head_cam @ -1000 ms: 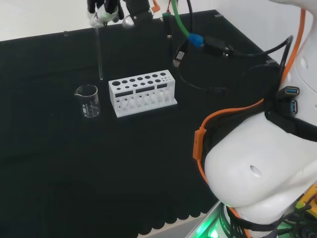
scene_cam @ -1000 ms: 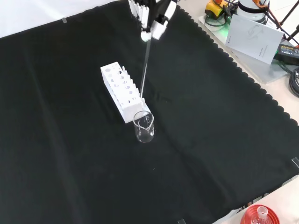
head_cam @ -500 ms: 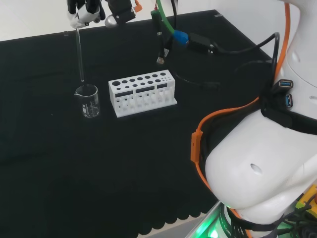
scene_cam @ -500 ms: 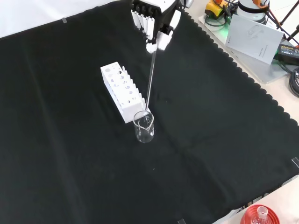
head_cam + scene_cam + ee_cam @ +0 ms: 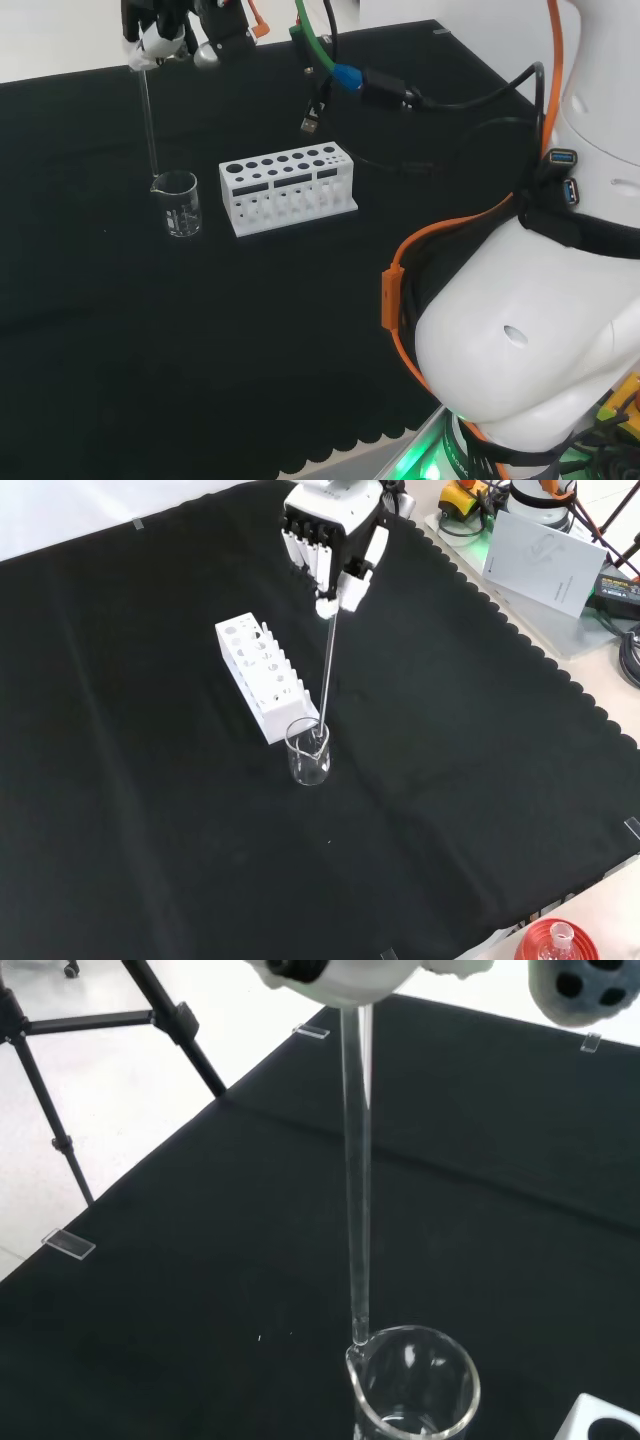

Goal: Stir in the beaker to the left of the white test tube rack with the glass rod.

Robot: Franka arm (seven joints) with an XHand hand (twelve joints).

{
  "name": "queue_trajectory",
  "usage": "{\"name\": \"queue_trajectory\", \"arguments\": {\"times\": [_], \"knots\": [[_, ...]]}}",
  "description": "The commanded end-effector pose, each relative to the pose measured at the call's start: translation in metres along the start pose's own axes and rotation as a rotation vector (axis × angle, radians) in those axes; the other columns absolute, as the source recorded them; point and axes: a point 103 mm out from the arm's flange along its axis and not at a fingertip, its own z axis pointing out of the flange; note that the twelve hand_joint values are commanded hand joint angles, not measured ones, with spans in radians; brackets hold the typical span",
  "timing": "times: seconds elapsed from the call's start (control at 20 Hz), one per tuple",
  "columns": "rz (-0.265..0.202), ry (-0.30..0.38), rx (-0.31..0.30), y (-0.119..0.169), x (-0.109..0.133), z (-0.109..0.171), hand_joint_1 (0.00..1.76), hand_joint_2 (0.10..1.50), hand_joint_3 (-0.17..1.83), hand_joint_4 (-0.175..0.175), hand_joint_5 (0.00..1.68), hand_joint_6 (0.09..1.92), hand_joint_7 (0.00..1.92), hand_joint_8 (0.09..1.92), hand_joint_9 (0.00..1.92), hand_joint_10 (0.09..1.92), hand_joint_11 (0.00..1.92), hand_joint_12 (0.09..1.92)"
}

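Observation:
A small clear beaker (image 5: pixel 178 203) (image 5: pixel 309 752) (image 5: pixel 414 1384) stands on the black cloth just left of the white test tube rack (image 5: pixel 287 187) (image 5: pixel 262 676) in the head view. The hand (image 5: pixel 158 24) (image 5: pixel 330 538) hangs above it, shut on the top of a long glass rod (image 5: pixel 148 115) (image 5: pixel 327 663) (image 5: pixel 357 1180). The rod hangs nearly upright. Its lower tip is level with the beaker's rim, at the spout edge in the wrist view. I cannot tell whether the tip is inside the rim or just beside it.
A corner of the rack (image 5: pixel 605 1422) lies close beside the beaker. Loose cables (image 5: pixel 380 90) hang from the arm above the rack. At the cloth's near edge in the front view stands a flask on a red ring stand (image 5: pixel 557 942). Papers and gear (image 5: pixel 545 545) lie off the cloth.
The hand has carried the rod left in the head view, from behind the rack to over the beaker, and lowered it so the tip now meets the beaker's rim.

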Motion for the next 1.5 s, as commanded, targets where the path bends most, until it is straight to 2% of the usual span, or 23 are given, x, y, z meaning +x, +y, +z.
{"name": "queue_trajectory", "arguments": {"times": [0.05, 0.8, 1.5], "knots": [[0.008, 0.003, 0.014, 0.004, -0.009, 0.007, 1.33, 1.01, -0.17, -0.175, 1.46, 0.09, 1.65, 0.09, 1.79, 0.12, 1.68, 0.40], [0.059, 0.004, 0.009, 0.002, -0.050, 0.003, 1.33, 1.01, -0.17, -0.175, 1.46, 0.09, 1.65, 0.09, 1.79, 0.12, 1.68, 0.39], [0.065, -0.005, 0.026, 0.003, -0.047, 0.011, 1.33, 1.01, -0.17, -0.175, 1.46, 0.09, 1.65, 0.09, 1.79, 0.11, 1.68, 0.39]]}}
